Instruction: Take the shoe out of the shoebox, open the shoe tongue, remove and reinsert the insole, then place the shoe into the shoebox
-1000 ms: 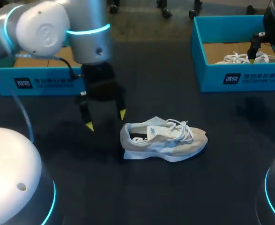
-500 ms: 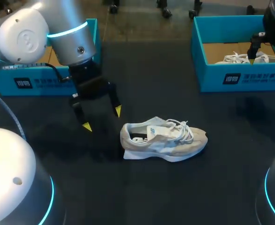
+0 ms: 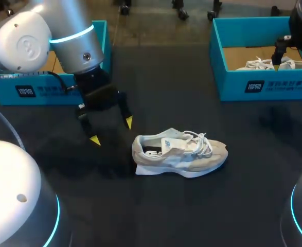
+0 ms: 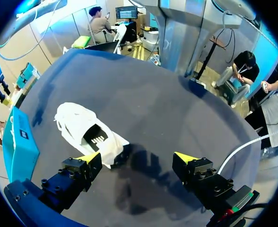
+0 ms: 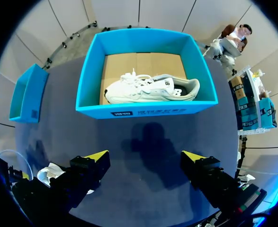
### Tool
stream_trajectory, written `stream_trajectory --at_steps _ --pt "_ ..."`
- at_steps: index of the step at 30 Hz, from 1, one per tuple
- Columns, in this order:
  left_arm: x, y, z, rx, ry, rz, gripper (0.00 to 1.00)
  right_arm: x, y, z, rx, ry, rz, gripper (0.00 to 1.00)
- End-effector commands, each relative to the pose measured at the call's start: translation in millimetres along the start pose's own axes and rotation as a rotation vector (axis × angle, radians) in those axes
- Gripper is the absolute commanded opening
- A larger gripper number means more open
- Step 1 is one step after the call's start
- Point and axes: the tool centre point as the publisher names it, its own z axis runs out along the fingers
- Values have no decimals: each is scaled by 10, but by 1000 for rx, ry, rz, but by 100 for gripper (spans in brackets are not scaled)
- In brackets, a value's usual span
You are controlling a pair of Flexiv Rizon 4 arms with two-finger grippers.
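Observation:
A beige-grey shoe (image 3: 180, 152) with white laces stands upright on the dark table, heel toward my left gripper (image 3: 112, 131). That gripper hangs open just left of the heel, with nothing between its yellow tips. In the left wrist view the shoe (image 4: 85, 131) lies ahead of the open left gripper (image 4: 138, 158), beside one finger. My right gripper (image 3: 295, 57) hovers open in front of the right blue shoebox (image 3: 264, 86), which holds a second white shoe (image 5: 150, 90). In its wrist view the right gripper (image 5: 145, 156) is open and empty above the table in front of that shoebox (image 5: 148, 111).
A second blue box (image 3: 48, 85) stands at the back left, behind my left arm, and also shows as the smaller blue box (image 5: 27, 94) in the right wrist view. Dark tabletop (image 3: 202, 206) stretches in front of the shoe.
My left arm has drawn back a little to the left, away from the shoe's heel, gripper still open. The shoe and the right arm have not moved.

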Motion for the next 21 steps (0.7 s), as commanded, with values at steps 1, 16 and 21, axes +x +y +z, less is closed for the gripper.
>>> stream_trajectory --at_steps 1,16,21 --pt "156 124 6 51 -47 -52 100 -6 -9 2 -2 2 0 100" --pt "383 148 78 341 -247 -351 100 -6 -9 2 -2 2 0 100" --pt "408 129 161 411 -295 -421 100 -6 -9 2 -2 2 0 100"
